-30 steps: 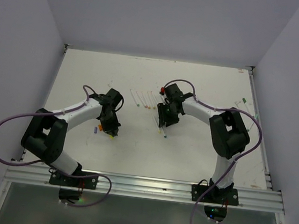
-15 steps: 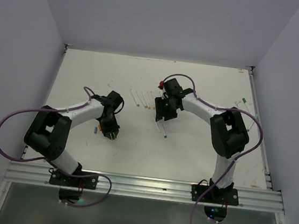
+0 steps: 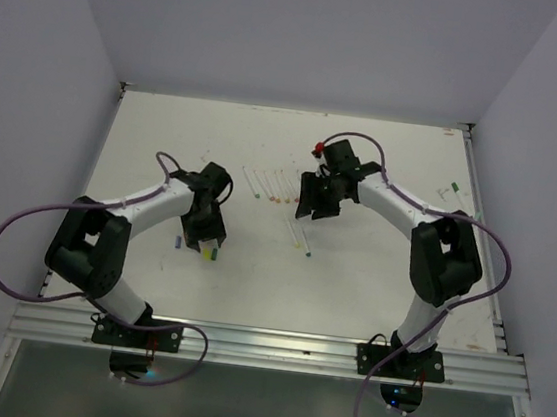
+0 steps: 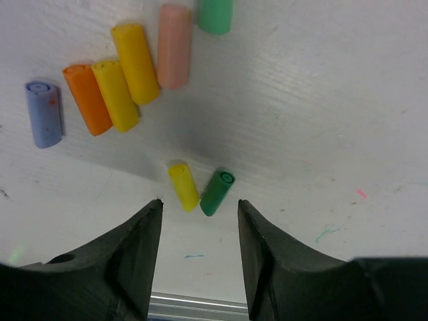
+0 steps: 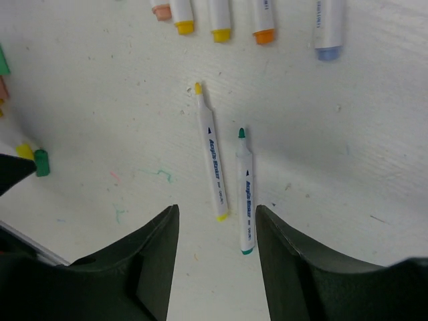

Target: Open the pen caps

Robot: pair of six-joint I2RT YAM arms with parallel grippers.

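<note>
Plainly, the left claw [image 4: 199, 208] stands spread and empty over the desk [image 4: 334, 100]. Just past its fingertips, at twelve o'clock, a small yellow cap [image 4: 183, 187] and a dark green cap [image 4: 217, 192] lie side by side, their near ends close together. Out toward eleven o'clock a loose row of caps fans across: a purple cap [image 4: 43, 114], an orange cap [image 4: 87, 99], two longer yellow caps [image 4: 136, 63], a pink cap [image 4: 174, 45], and a light green cap [image 4: 215, 15] cut by the frame's top edge.

The right claw [image 5: 216, 210] is likewise spread, pinching nothing. Beneath it two uncapped pens lie nearly parallel and just apart, the yellow-tipped pen [image 5: 212, 152] with the green-tipped pen [image 5: 245, 190] at its four o'clock. At twelve o'clock the coloured ends of a row of pens [image 5: 264, 17] show.
</note>
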